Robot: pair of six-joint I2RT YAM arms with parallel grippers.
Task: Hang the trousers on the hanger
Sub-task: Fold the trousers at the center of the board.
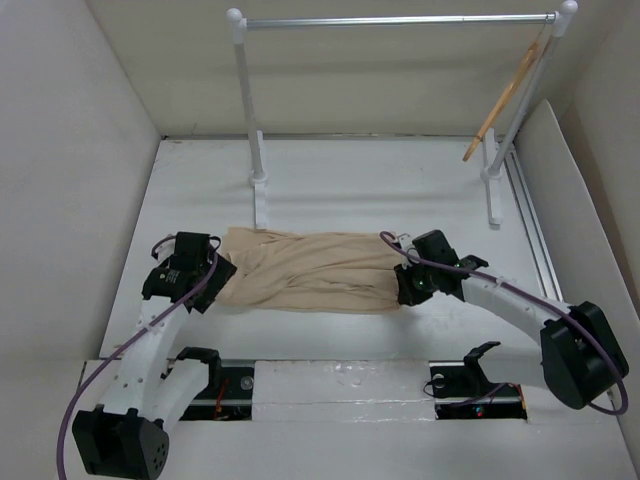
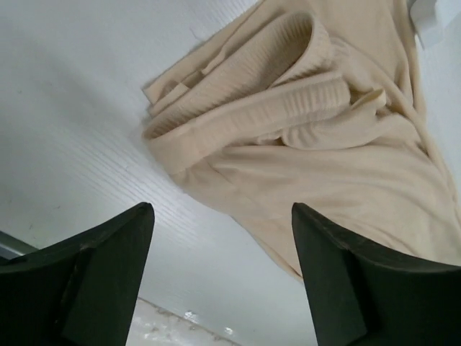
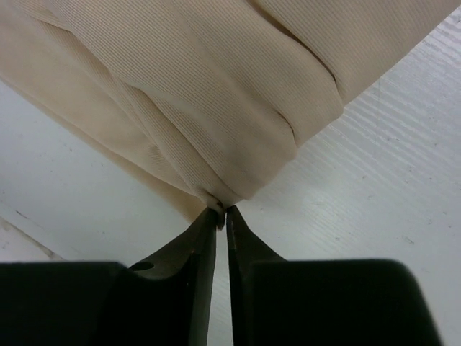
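Note:
The beige trousers (image 1: 305,270) lie bunched across the middle of the white table. The wooden hanger (image 1: 500,100) hangs slanted at the right end of the silver rail. My left gripper (image 1: 215,275) is open at the trousers' left end; in the left wrist view (image 2: 222,216) its jaws stand wide apart above bare table, with the ribbed waistband (image 2: 274,115) just ahead. My right gripper (image 1: 400,290) is shut on the trousers' right end; in the right wrist view (image 3: 222,210) its fingertips pinch a fold of the cloth (image 3: 216,108).
A white-posted rack with a silver rail (image 1: 400,20) stands at the back. A metal track (image 1: 535,230) runs along the right side. White walls enclose the table on the left, back and right.

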